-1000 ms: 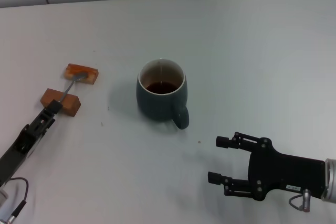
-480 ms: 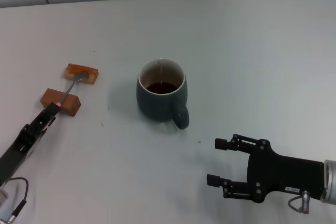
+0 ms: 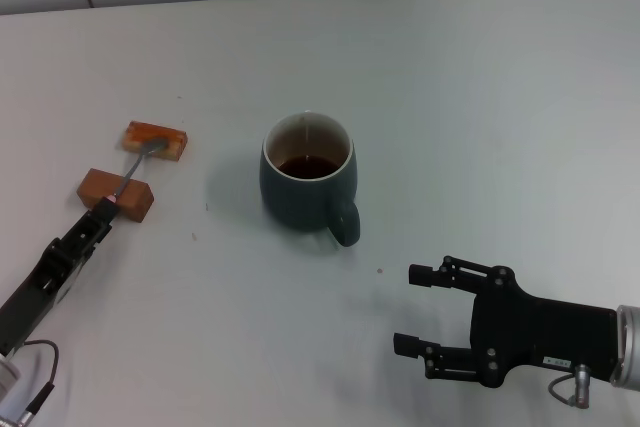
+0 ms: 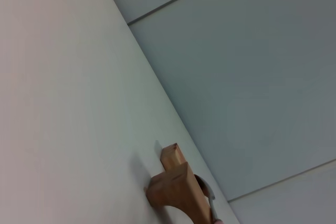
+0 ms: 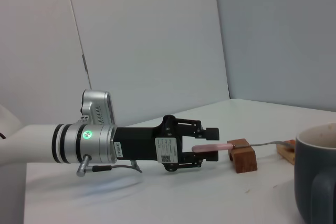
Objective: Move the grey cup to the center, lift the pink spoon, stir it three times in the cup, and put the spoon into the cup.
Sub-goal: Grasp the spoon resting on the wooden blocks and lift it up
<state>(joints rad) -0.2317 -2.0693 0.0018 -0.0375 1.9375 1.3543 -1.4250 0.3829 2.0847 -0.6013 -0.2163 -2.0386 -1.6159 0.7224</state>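
One unreadable label (image 5: pixel 168 149) on left gripper (image 5: pixel 210 144)

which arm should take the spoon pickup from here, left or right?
Left. The left hand is already at the pink spoon, fingers open either side of its handle end where it lies across the two brown blocks. The right hand is open, empty and across the table, beyond the grey cup.
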